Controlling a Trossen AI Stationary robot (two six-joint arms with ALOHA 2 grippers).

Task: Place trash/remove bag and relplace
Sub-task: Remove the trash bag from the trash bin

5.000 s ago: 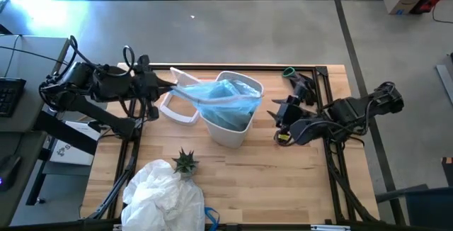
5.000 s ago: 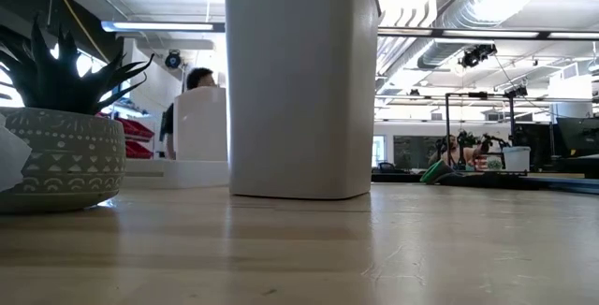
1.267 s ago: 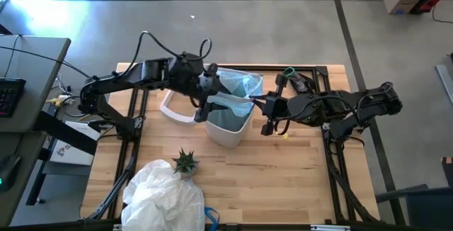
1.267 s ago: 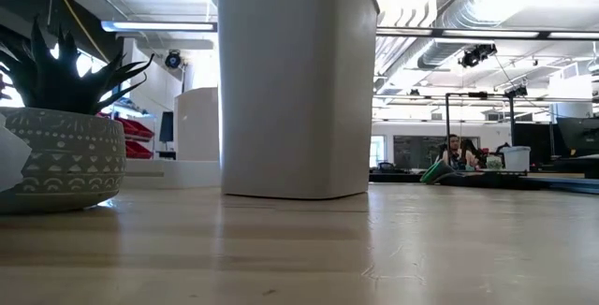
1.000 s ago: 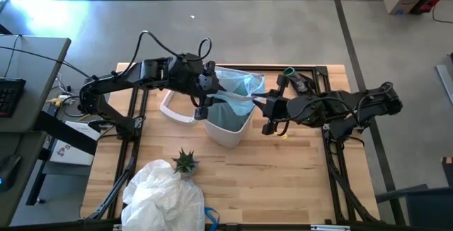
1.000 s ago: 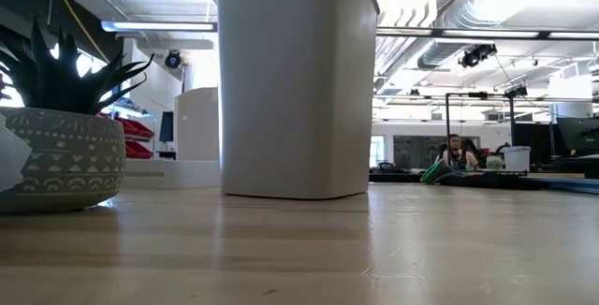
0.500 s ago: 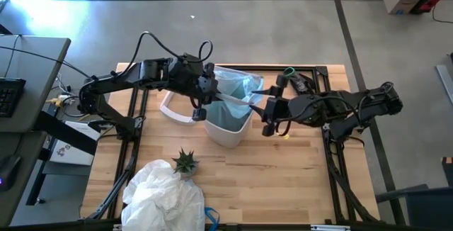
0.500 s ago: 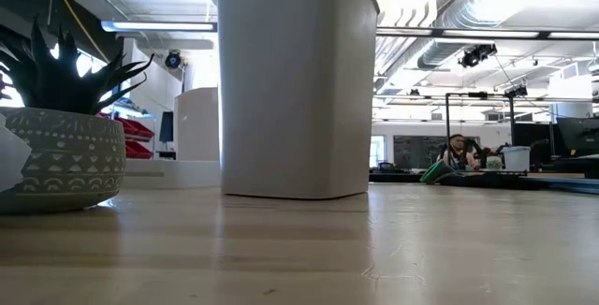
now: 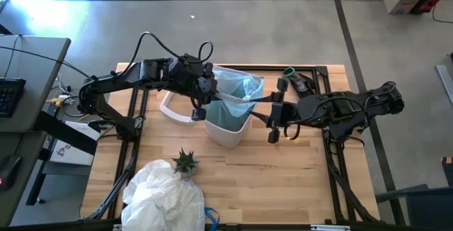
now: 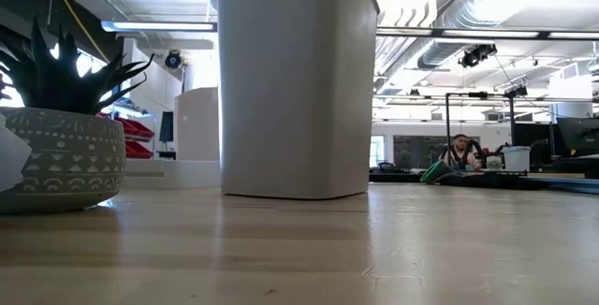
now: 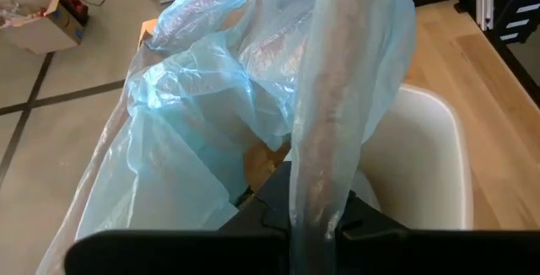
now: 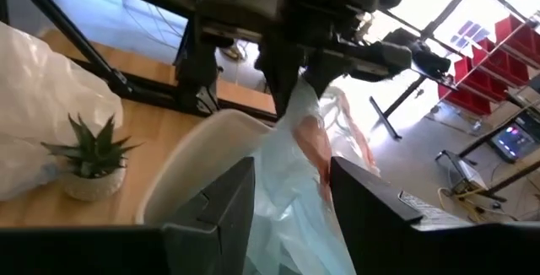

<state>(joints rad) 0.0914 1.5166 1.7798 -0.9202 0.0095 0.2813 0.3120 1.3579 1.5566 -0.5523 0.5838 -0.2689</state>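
text: none legible | labels/brands/nos: none | signs: none

Bag [image 9: 237, 88]: translucent light blue, crinkled. Bin [image 9: 228, 126]: plain white. Plant [image 10: 58, 71]: dark green spiky leaves; pot [image 10: 62, 160]: grey with white geometric triangle bands. Table [image 9: 283, 181]: light wood grain. Plastic sheet [image 9: 163, 195]: white. Arms: black. Floor [image 9: 248, 32]: grey.

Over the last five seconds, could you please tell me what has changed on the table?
Both arms came in to the white bin. The left gripper shut on the blue bag; the right gripper came close to it, fingers open. Bin, potted plant and white plastic heap stayed put.
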